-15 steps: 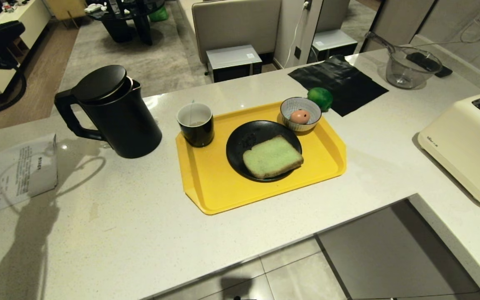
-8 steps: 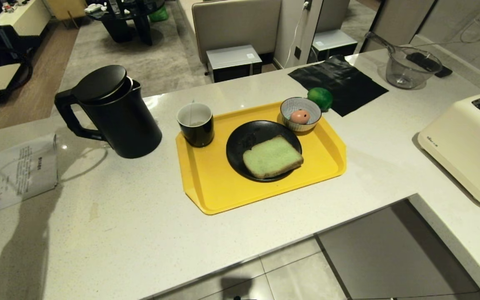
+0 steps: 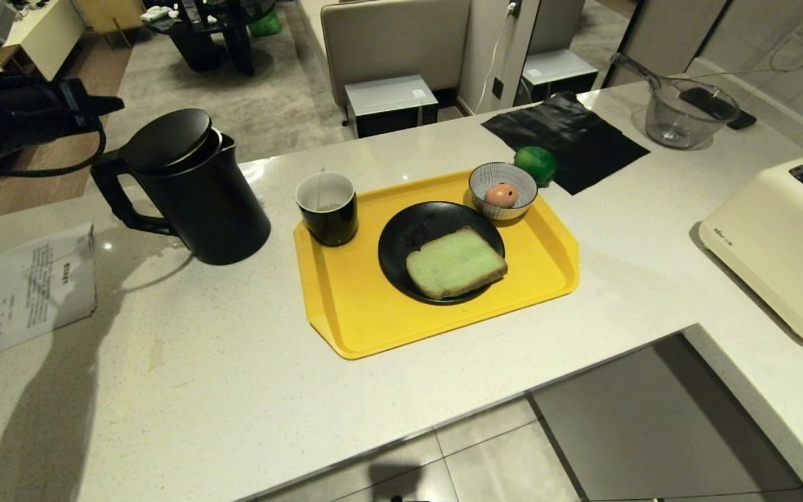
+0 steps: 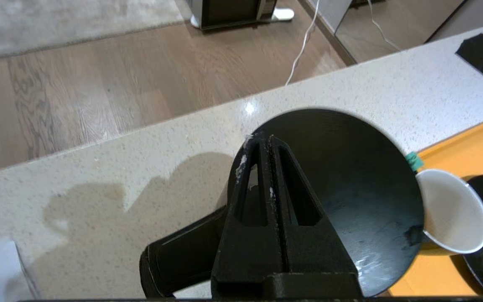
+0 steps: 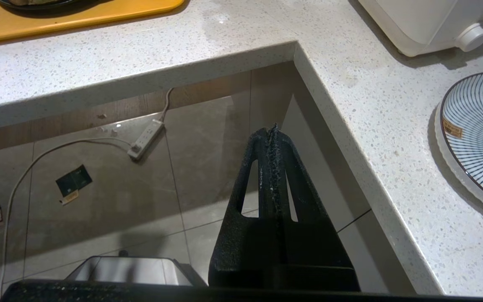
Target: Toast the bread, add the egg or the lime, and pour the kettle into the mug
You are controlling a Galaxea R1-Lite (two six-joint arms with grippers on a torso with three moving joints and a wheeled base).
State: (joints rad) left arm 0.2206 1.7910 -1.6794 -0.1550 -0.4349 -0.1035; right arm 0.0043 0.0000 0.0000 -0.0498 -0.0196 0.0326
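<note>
hovering over the kettle (image 4: 350, 201) lid, the left claw (image 4: 265, 144) is pressed together, empty; kettle's handle (image 4: 178, 260) juts toward it, away from the mug (image 4: 451, 214). right claw (image 5: 273, 134) pressed together, far off.

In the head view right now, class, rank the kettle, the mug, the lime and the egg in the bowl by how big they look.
1. kettle
2. mug
3. lime
4. egg

The lime is partly hidden behind the bowl, yet looks larger than the egg.
</note>
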